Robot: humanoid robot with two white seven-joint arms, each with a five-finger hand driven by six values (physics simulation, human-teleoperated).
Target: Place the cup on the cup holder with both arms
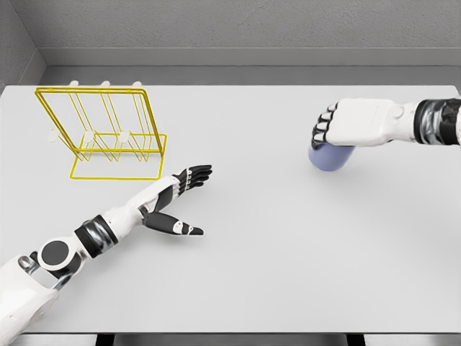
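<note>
A lilac cup (330, 158) stands on the white table (274, 245) at the right, mostly covered from above by my right hand (333, 130). That hand's fingers curl down over the cup's top and far side, gripping it. The yellow wire cup holder (108, 133) stands at the far left, with white pegs along its rack. My left hand (186, 198) lies low over the table in front of the holder, to its right, fingers stretched out flat and thumb apart, holding nothing.
A grey wall runs behind the table's far edge. The table's front edge lies along the bottom of the view. Bare tabletop spans between the two hands.
</note>
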